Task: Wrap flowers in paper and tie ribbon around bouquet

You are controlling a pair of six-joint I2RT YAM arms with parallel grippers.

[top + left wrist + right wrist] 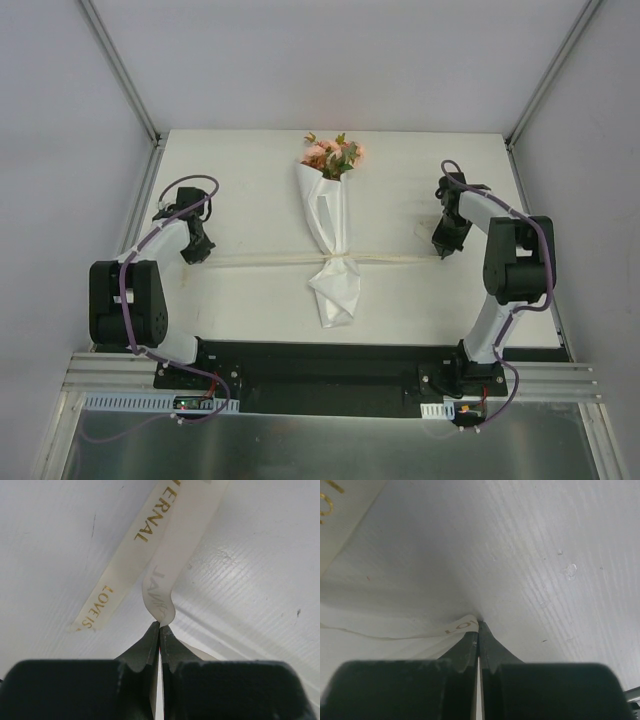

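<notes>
paper (330, 225) hiding stems of flowers (333, 155), ribbon (125, 565) lettering cut off — top edge

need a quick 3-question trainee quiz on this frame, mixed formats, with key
1. True or false: the ribbon is tied around the narrow waist of the bouquet.
2. What is the left gripper pinching? A) a flower stem B) a ribbon end C) nothing
3. Fill in: seen from the arm bases, the flowers point toward the ___ edge of the table (near/far).

Key: 1 true; 2 B; 3 far.
</notes>
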